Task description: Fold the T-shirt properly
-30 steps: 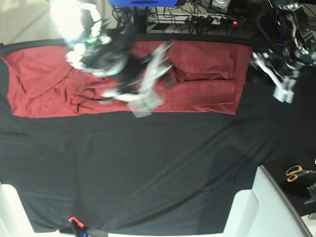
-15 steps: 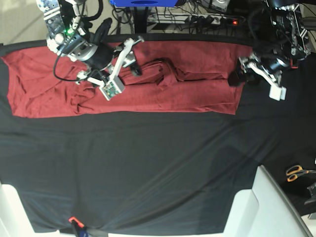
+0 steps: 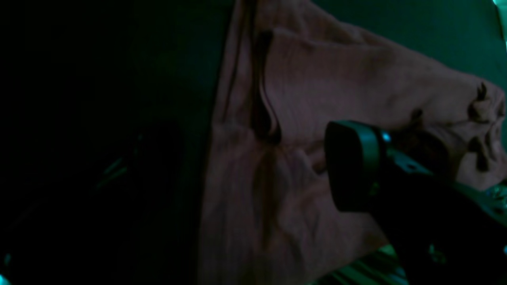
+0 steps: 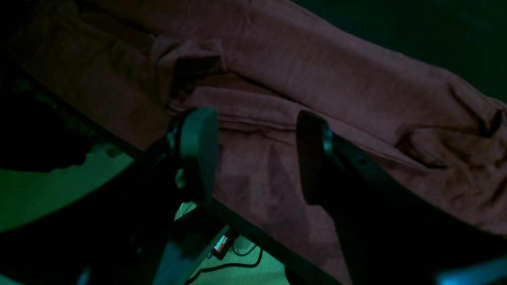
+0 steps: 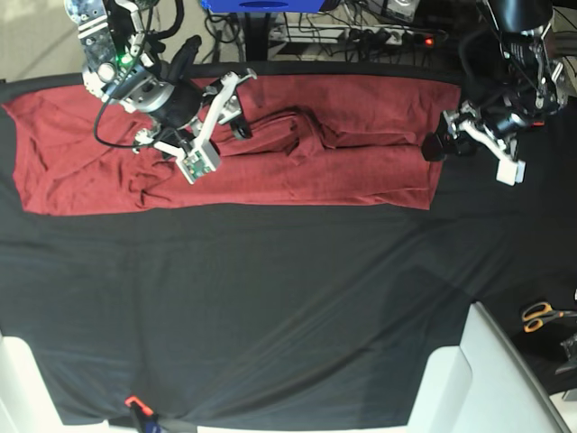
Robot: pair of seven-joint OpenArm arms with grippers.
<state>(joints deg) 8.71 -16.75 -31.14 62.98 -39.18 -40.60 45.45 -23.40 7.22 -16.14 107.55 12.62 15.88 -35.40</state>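
The T-shirt (image 5: 343, 153), a single red garment, lies spread along the far side of the black cloth (image 5: 270, 307) under two grippers, the left gripper (image 5: 439, 144) and the right gripper (image 5: 236, 113), both spread and empty.

A robotics lab bench: a black cloth (image 5: 270, 325) covers the table, a power strip (image 5: 388, 38) and tangled cables (image 5: 306, 23) lie behind it, and scissors (image 5: 541, 316) rest at the side
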